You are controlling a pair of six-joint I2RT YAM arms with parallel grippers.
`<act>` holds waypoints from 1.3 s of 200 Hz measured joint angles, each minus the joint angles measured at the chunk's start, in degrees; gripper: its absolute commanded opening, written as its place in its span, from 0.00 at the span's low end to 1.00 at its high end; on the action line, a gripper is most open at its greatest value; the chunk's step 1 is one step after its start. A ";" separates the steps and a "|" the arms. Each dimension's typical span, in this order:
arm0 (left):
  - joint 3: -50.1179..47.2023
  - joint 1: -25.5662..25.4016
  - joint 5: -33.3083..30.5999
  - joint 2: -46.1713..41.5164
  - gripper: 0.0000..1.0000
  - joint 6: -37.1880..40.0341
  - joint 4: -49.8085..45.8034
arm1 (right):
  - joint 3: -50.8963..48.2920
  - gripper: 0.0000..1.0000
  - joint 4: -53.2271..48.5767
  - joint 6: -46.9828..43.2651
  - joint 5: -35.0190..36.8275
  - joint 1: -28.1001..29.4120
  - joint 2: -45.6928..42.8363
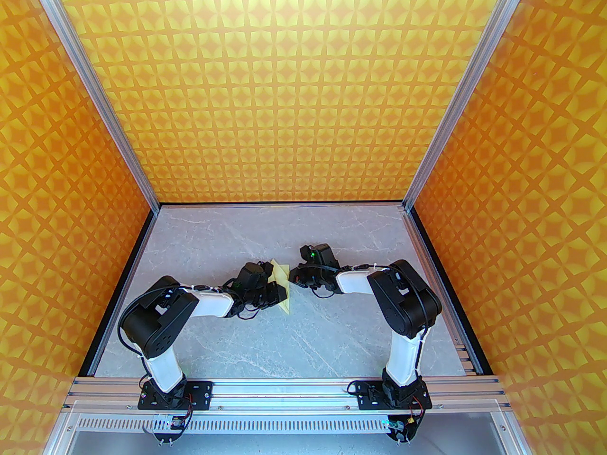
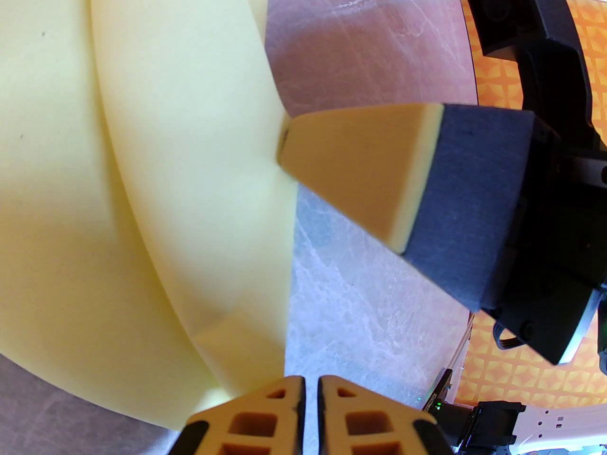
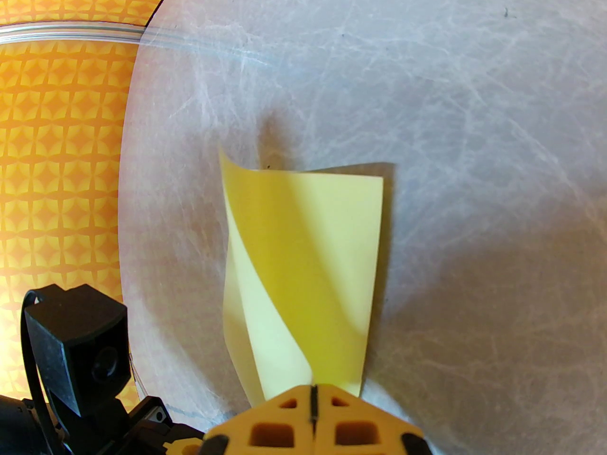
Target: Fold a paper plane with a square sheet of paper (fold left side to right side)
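Between right hand (image 3: 313,390) tips (pinched tight) sits the curled paper (image 3: 308,254).

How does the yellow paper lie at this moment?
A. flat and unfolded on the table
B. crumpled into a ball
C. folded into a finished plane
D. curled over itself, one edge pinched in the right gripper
D: the paper curls over itself, its near edge clamped in the shut right gripper.
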 measured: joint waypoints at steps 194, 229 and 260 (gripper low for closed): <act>-2.14 0.57 -0.20 -1.14 0.12 -0.46 2.25 | 2.75 0.00 -1.53 -2.21 0.00 -0.55 1.84; -3.80 1.53 -1.09 -1.79 0.12 -0.63 2.10 | 3.93 0.00 -2.40 -2.93 -0.07 -1.05 2.27; -3.87 1.64 -1.33 -1.57 0.12 -1.09 2.14 | 4.35 0.00 -2.84 -3.10 -0.26 -1.14 3.26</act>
